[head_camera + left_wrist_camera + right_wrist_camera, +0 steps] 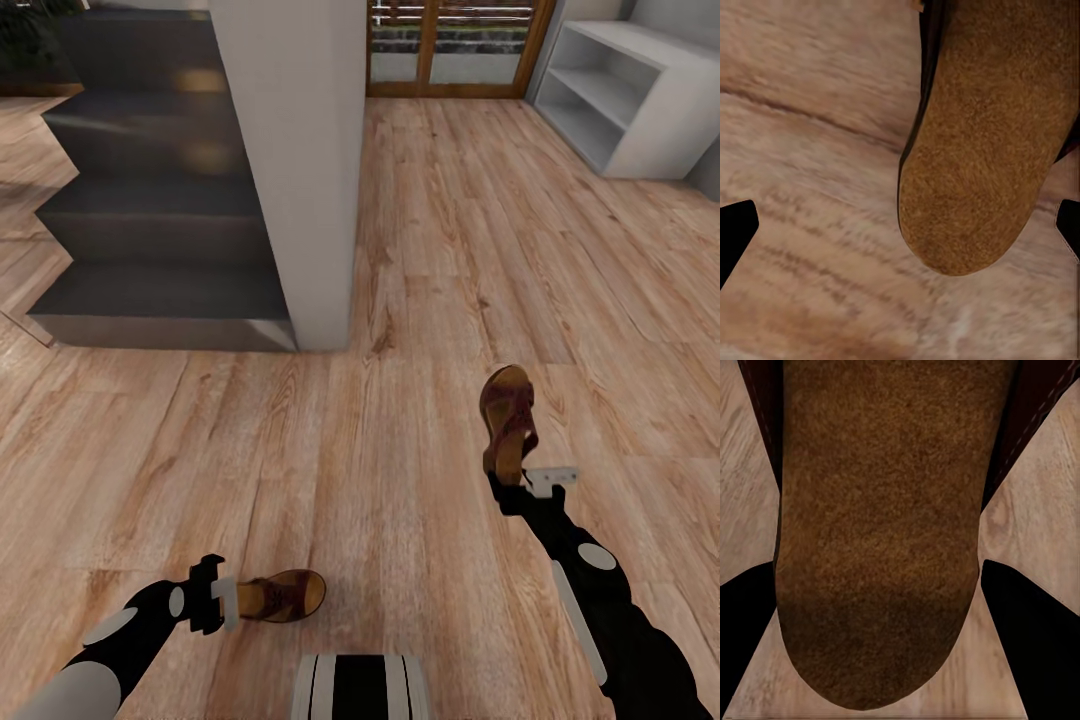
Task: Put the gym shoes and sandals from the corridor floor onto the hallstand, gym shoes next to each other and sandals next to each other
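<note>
My right gripper [512, 482] is shut on the heel end of one dark brown sandal [507, 412], which stands up from it above the corridor floor [420, 300]. In the right wrist view its tan footbed [877, 532] sits between both black fingers [1020, 645]. The second sandal [285, 596] lies on the planks by my base, right in front of my left gripper [232, 600]. That gripper is open, its fingertips [735, 232] far apart in the left wrist view, with the sandal's footbed [982, 150] off to one side between them. The gym shoes are out of view.
A grey pillar [290, 170] stands ahead on the left with dark stairs [150, 230] beside it, on its left. A pale open-shelf unit [625, 90] is at the far right, and I cannot tell whether it is the hallstand. A wood-framed glass door [450, 45] closes the corridor.
</note>
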You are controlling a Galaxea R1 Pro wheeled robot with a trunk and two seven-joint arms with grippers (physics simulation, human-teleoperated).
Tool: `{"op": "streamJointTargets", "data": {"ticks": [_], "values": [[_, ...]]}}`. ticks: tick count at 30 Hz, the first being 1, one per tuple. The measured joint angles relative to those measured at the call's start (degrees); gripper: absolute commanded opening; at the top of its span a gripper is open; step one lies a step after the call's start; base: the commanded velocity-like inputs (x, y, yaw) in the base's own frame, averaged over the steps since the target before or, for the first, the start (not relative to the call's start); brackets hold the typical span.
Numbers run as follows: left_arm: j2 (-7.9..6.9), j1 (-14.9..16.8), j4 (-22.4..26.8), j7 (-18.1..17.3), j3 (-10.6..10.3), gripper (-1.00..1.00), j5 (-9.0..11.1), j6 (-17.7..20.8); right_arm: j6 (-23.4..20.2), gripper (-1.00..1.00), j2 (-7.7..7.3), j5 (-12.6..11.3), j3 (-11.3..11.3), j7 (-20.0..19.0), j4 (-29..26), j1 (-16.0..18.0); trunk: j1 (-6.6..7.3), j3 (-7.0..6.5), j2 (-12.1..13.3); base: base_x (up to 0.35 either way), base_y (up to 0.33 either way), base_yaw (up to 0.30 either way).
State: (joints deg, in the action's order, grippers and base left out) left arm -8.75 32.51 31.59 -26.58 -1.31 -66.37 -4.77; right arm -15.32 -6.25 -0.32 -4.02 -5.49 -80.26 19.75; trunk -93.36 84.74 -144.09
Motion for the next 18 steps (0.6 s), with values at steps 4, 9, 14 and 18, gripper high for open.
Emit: {"op": "streamJointTargets", "data": {"ticks": [4,9,14,18], "values": [[0.00,0.0,0.0,0.0,-0.2,1.00,0.0,0.0,0.0,-1.00,0.00,0.0,0.0,0.0,0.0,0.0,-0.10,0.89,-0.1,0.000,0.000,-0.015],[0.00,0.0,0.1,0.0,-0.2,1.00,0.0,0.0,0.0,-1.00,0.00,0.0,0.0,0.0,-0.1,0.0,-0.23,1.99,-0.1,0.000,0.000,-0.004],[0.00,0.0,0.1,0.0,-0.2,1.00,0.0,0.0,0.0,-1.00,0.00,0.0,0.1,0.0,-0.1,0.0,-0.25,2.22,-0.1,0.000,0.000,-0.001],[0.00,0.0,0.1,0.0,-0.3,1.00,0.0,0.0,0.0,-1.00,0.00,0.0,0.1,0.0,-0.1,0.0,-0.25,2.22,-0.1,0.000,0.000,0.000]]}}
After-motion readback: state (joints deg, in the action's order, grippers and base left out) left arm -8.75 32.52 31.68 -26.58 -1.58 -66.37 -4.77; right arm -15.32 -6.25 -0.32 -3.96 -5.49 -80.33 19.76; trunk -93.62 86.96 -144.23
